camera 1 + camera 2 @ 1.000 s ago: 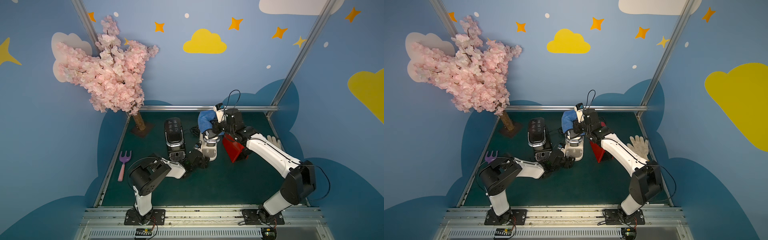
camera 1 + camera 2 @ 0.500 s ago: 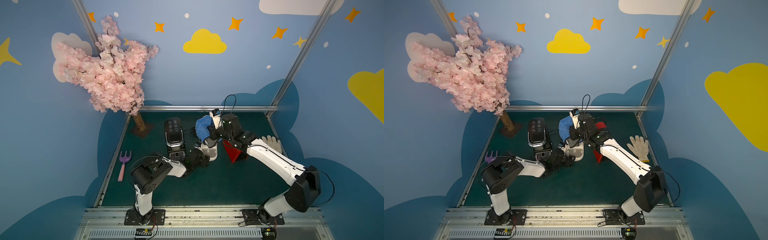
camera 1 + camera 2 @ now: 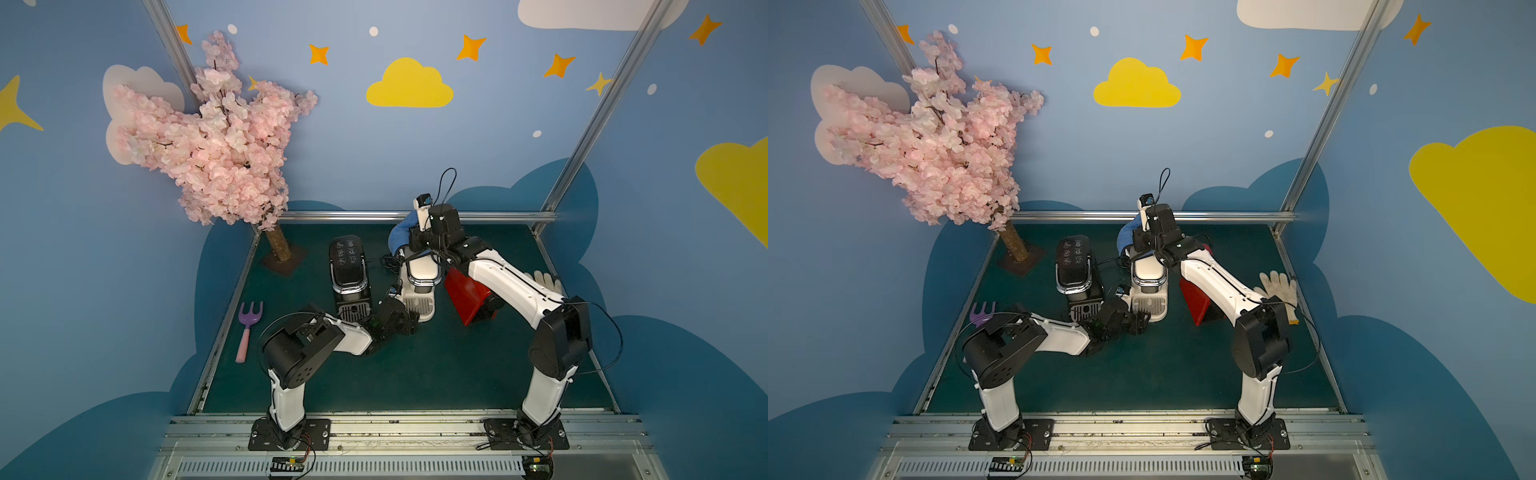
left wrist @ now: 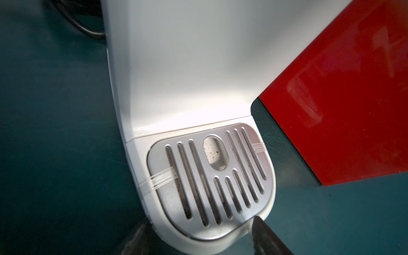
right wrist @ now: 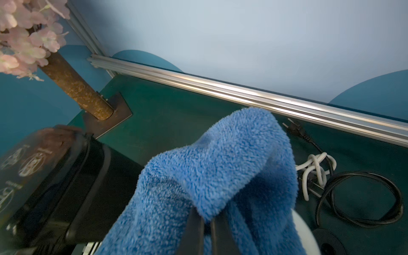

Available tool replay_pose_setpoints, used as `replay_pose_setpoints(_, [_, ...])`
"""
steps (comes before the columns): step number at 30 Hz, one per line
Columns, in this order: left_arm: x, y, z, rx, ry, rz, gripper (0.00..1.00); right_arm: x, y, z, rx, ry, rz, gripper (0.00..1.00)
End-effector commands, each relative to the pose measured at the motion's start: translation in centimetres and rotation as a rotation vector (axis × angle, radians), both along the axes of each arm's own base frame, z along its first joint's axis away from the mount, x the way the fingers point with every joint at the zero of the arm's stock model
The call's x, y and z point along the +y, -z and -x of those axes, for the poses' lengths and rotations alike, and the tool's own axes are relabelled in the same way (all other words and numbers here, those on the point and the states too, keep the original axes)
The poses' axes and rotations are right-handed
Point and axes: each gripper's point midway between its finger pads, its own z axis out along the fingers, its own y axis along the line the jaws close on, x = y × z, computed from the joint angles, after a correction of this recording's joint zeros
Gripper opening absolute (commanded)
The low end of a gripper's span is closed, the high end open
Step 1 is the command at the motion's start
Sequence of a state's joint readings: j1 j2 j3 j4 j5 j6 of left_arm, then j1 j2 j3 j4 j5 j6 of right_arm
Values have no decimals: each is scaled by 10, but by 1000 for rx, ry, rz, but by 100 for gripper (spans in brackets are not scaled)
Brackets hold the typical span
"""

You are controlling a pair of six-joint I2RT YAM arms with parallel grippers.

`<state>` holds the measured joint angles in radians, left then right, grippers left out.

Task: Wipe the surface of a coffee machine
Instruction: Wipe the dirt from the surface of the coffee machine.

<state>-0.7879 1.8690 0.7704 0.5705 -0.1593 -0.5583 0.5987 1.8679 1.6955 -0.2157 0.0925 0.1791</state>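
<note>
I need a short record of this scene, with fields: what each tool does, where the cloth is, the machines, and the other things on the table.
white machine: upright, between the black machine and the red machine
right tool: shut on the blue cloth, at the far end of the white machine's top
left tool: straddles the white machine's base, apparently clamping it
grille: some dark specks
other: fork, glove, tree, cords
</note>
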Motion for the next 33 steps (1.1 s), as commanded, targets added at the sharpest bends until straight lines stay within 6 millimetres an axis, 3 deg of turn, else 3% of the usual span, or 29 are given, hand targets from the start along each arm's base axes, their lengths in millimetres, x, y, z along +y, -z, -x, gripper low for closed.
replay_pose_setpoints(1, [-1, 0, 10, 22, 26, 13, 72, -27, 58, -11, 163, 72, 62, 0])
replay_pose_setpoints(7, [-2, -1, 10, 24, 31, 10, 72, -44, 57, -24, 218, 105, -68, 0])
replay_pose_setpoints(10, [-1, -2, 9, 17, 30, 4, 72, -42, 63, -18, 234, 66, -105, 1])
replay_pose_setpoints(15, [-3, -2, 9, 23, 34, 10, 72, -54, 90, -3, 371, 102, -201, 1])
replay_pose_setpoints(21, [-5, 3, 10, 35, 41, 13, 72, -47, 108, 13, 491, 19, -353, 1])
replay_pose_setpoints(33, [-9, 1, 10, 35, 50, 25, 72, -43, 129, 32, 532, 23, -302, 0])
